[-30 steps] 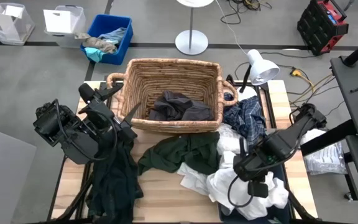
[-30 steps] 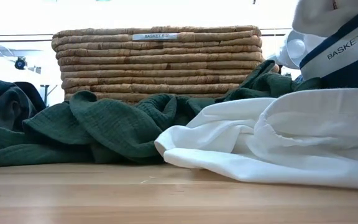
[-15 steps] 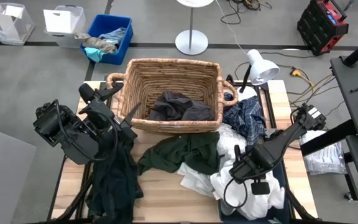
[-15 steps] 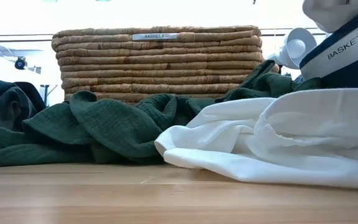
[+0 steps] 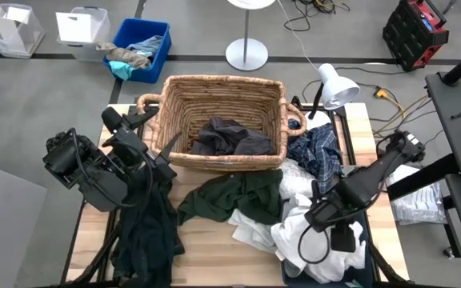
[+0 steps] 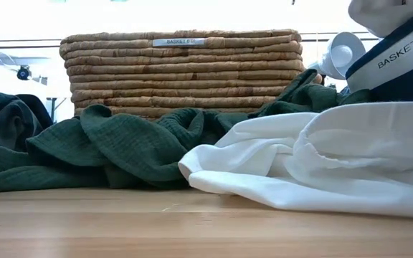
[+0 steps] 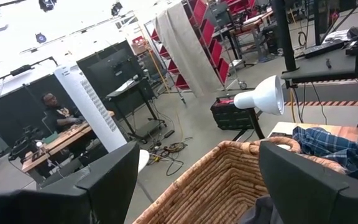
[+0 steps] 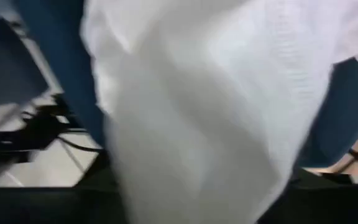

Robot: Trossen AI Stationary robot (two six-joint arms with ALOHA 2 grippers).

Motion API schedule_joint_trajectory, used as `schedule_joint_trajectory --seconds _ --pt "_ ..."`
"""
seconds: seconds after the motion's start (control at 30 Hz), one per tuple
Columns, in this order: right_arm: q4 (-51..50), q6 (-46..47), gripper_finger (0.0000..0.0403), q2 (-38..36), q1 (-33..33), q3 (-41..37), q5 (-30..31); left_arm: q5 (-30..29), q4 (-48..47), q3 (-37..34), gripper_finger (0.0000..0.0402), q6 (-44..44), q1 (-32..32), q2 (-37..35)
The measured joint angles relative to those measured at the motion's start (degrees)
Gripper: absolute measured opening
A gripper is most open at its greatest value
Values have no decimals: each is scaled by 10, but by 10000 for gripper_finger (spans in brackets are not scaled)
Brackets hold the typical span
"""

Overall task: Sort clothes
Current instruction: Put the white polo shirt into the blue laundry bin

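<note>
Right gripper (image 5: 320, 214) shifted rightward over crumpled white garments (image 5: 294, 240)

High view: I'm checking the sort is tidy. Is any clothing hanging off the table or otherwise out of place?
Yes. A black garment drapes over the table's front left edge beneath the left arm, and white clothes spill over a blue bin at the front right. Only dark grey clothes lie inside the wicker basket.

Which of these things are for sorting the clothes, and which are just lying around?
For the job: white clothes, green garment, plaid shirt, black garment, dark clothes in the wicker basket.

Just lying about: desk lamp, blue bin of rags, red toolbox.
</note>
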Motion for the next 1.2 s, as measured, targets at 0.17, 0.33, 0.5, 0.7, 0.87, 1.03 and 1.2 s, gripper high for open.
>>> schedule_joint_trajectory --seconds 0.17,0.33,0.5,0.7,0.87,1.03,1.2 --pt "1 86 244 -25 0 46 1 0 -3 0 304 0 3 0" --pt "3 123 247 -42 0 73 46 0 -4 0 304 0 4 0" --pt "22 102 226 -44 0 88 238 2 -3 0 304 -4 11 0" --pt "32 54 167 -10 -9 61 360 4 -3 0 304 -5 22 0" --pt "143 -8 82 25 -9 33 370 4 -3 0 304 -5 28 2" --pt "216 -38 16 21 4 -2 353 4 -3 0 304 -5 29 2" --pt "227 -4 10 0 32 -58 350 14 -3 0 304 -5 29 2"
